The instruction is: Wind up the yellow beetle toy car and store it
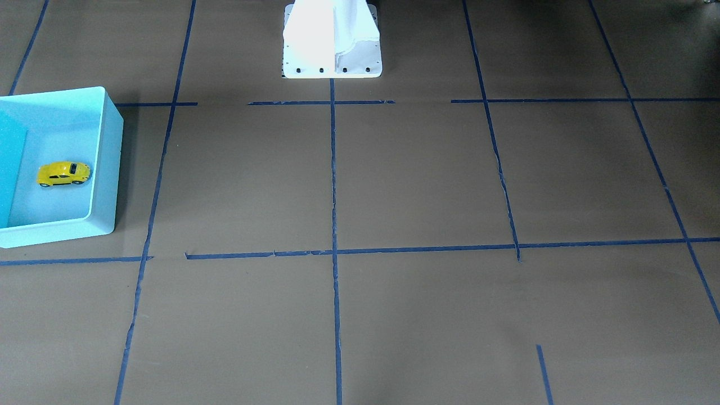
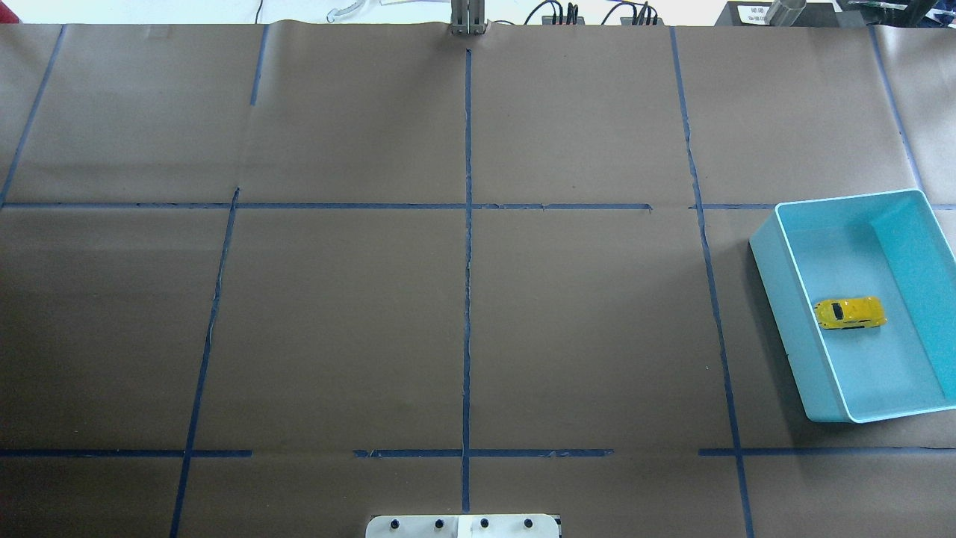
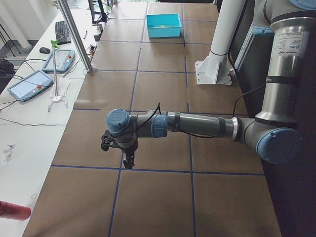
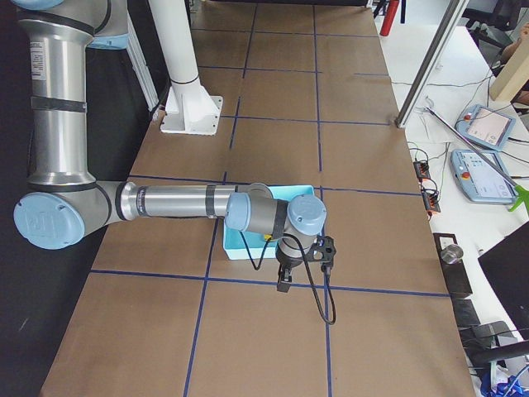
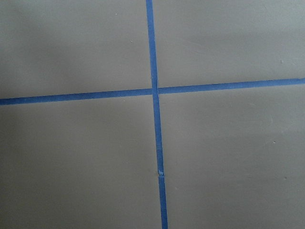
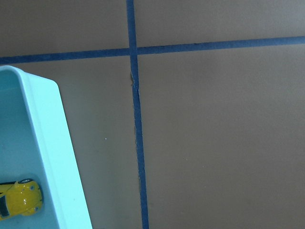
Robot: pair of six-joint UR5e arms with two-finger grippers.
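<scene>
1. Car lies inside the bin, on the bin floor, wheels down. Nothing touches it.
2. Overhead view: the bin stands at 3 o'clock on the table. The car is near the bin's 9 o'clock wall, with its long axis running 9 to 3.
3. Front-facing view: the car shows at 9 o'clock, just beside the bin wall that faces the table's middle.
4. Right wrist view: the car shows at 8 o'clock, cut by the frame edge. The bin rim lies between it and the tape.
5. Left wrist view: only a tape cross on brown paper.
6. Left gripper hangs fingers-down over a tape line, well apart from the bin. Cannot tell whether its jaws are apart or together.
7. Right gripper hangs fingers-down just outside the bin, above the table. Jaw state here also cannot be told.
</scene>
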